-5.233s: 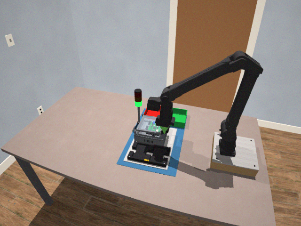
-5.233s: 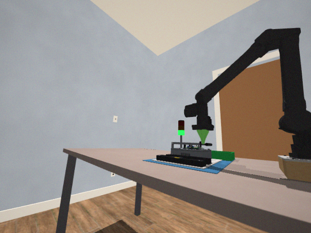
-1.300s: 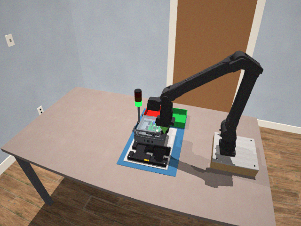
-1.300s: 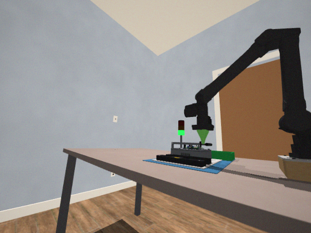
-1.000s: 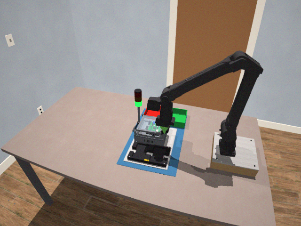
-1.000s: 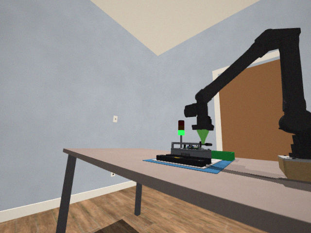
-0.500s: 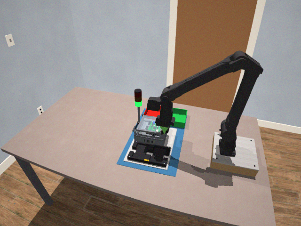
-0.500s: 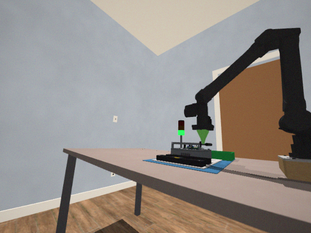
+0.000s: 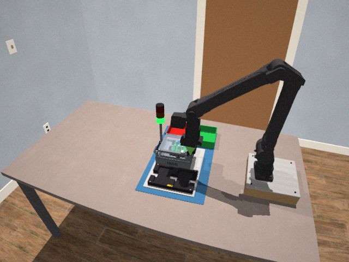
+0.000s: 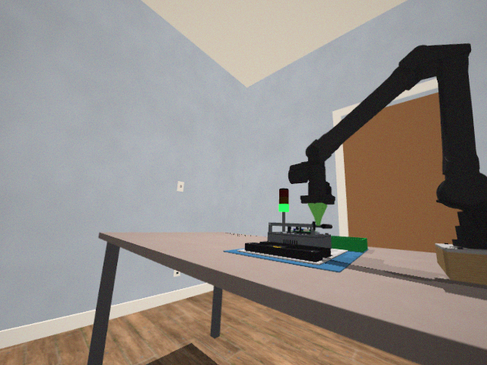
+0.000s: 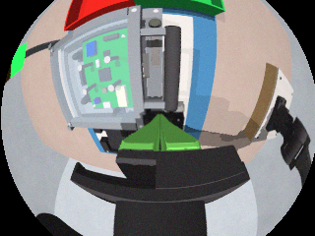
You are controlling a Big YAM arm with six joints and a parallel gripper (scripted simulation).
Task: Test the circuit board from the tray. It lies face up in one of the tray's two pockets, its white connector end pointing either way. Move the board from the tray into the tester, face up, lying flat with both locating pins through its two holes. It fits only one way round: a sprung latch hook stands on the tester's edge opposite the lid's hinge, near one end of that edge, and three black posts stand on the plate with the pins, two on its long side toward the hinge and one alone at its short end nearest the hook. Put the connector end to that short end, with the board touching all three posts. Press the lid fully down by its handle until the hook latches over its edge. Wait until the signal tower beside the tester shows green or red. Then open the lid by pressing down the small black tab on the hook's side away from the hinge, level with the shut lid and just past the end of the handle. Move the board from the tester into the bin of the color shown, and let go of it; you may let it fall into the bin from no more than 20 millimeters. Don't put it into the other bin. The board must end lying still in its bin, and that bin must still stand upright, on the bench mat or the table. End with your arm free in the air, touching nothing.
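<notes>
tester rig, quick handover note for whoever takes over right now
Gripper: shut, holding nothing, fingertips pointing down at the tester's hook-side edge.
Board: in the tester under the closed clear lid.
Signal tower: green.
Tray: no board showing in it.
Done: board loaded, lid shut, result showing.
Left: press the tab, open the lid, move the board to the green bin, not the red bin, then lift the arm free.

Top: high, oblique; exterior: low, side; wrist: down; tester [image 9: 173,158] shared
</notes>
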